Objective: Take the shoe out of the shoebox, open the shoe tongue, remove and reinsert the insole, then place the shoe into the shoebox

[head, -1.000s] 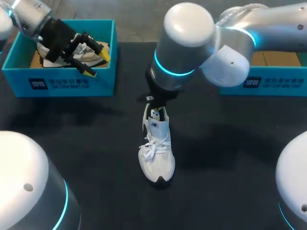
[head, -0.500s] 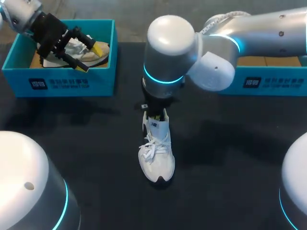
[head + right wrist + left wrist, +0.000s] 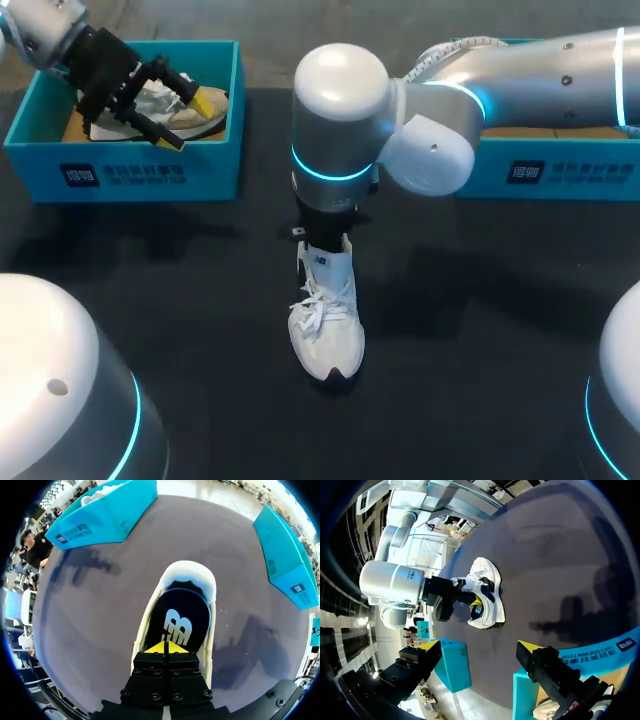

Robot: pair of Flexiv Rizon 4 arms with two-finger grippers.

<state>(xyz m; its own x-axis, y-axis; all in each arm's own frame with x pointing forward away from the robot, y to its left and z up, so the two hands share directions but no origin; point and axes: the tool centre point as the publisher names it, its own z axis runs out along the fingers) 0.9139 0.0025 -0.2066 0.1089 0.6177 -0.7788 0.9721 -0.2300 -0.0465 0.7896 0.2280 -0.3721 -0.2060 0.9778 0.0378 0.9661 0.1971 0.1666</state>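
1. Squarely at mid-table, a white shoe (image 3: pixel 325 320) with its toe toward the robot, well apart from the left box (image 3: pixel 140 175) and the right box (image 3: pixel 540 170).
2. Masked overhead by the right arm's wrist; shown only by its own camera, the right gripper (image 3: pixel 164 647) clenched, tips together above the dark insole (image 3: pixel 177 615).
3. Over the left box, the left gripper (image 3: pixel 187 120) with fingers spread, a second shoe (image 3: pixel 150 100) beneath.

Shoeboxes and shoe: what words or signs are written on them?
Left shoebox, front: dark label with white print, too blurred to read.
Right shoebox, front: same kind of label, too blurred too.
Insole inside the shoe: one white logo mark, no plain word.
Tongue: tiny dark mark, too small to read.
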